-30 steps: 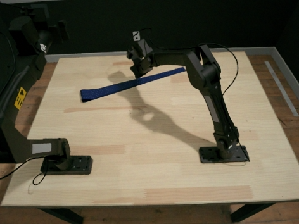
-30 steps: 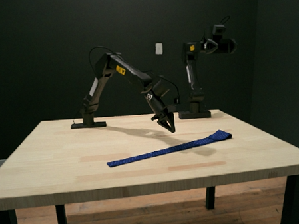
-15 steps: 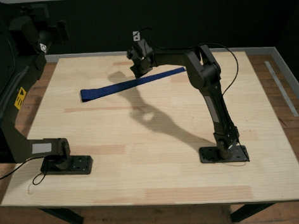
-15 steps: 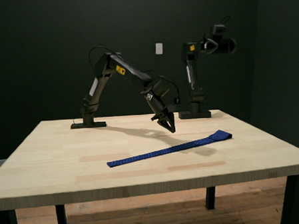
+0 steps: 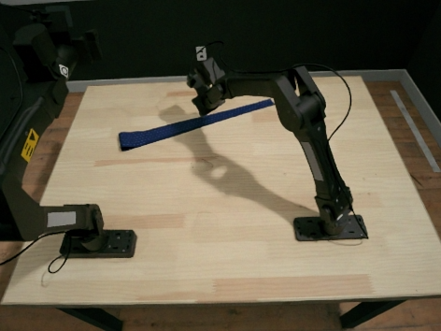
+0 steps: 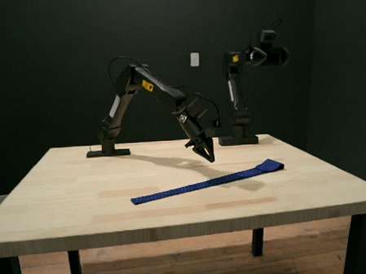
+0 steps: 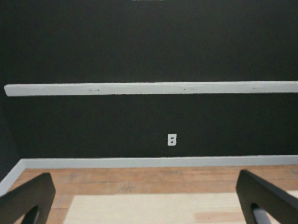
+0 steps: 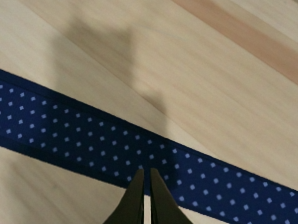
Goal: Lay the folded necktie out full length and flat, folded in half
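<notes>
Necktie [image 5: 177, 127] [image 6: 220, 180] [image 8: 75, 130] lies in one long, roughly straight run on the table [image 5: 262, 262] [image 6: 95, 220] [image 8: 220, 90], inside the edges; wide end shows a raised lip, possibly the low loop of the fold

Risks: right pincer [image 5: 204, 112] [image 6: 211, 160] [image 8: 147, 172] hangs just above the middle of the tie; if it dips or sweeps sideways, its tips could snag or push the cloth and bend the line. Pressing hard near the wide end could crease the loop into a second fold. Safest judged move: straight up, then away

Right pincer: fingers together, nothing between them, apparently not touching cloth. Left pincer [image 6: 262, 56]: wide open, empty, well apart from tie
</notes>
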`<state>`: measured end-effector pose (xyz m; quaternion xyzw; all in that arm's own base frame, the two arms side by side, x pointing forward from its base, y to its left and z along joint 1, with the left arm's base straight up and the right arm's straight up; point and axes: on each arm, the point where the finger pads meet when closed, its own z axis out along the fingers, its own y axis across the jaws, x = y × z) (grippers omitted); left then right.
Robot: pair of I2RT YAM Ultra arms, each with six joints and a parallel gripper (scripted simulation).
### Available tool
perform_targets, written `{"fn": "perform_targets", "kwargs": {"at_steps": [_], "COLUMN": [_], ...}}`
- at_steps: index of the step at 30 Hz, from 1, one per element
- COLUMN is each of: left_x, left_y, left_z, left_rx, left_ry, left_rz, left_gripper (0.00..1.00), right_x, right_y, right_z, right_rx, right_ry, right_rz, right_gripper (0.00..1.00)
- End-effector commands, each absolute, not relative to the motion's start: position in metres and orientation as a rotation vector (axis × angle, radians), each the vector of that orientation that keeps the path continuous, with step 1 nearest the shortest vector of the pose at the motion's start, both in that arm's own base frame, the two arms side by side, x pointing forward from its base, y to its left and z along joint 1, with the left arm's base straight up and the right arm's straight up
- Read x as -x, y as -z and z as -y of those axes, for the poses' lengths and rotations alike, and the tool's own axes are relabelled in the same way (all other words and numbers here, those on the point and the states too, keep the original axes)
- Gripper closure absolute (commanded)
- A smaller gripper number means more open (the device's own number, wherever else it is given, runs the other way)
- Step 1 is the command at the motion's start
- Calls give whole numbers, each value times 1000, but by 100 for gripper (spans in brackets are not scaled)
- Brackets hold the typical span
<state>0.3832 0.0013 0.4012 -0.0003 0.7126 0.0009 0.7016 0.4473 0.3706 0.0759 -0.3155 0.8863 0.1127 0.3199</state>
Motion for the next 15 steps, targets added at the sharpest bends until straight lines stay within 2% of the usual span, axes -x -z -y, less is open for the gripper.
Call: {"fn": "perform_targets", "kwargs": {"at_steps": [1,15], "left_x": [-383,-383], "left_y": [-401,-401], "left_z": [-1,-1], "left_rx": [1,1], "left_ry": [-2,-2], "left_rz": [-1586,-1586], "left_gripper": [0,0], "right_x": [-448,-449], "right_y": [-79,-77], "right_z": [-374,-372], "right_rx": [832,832], "right_ry": [-303,-303], "right_rz": [-2323,-2323], "right_gripper": [96,96]}}
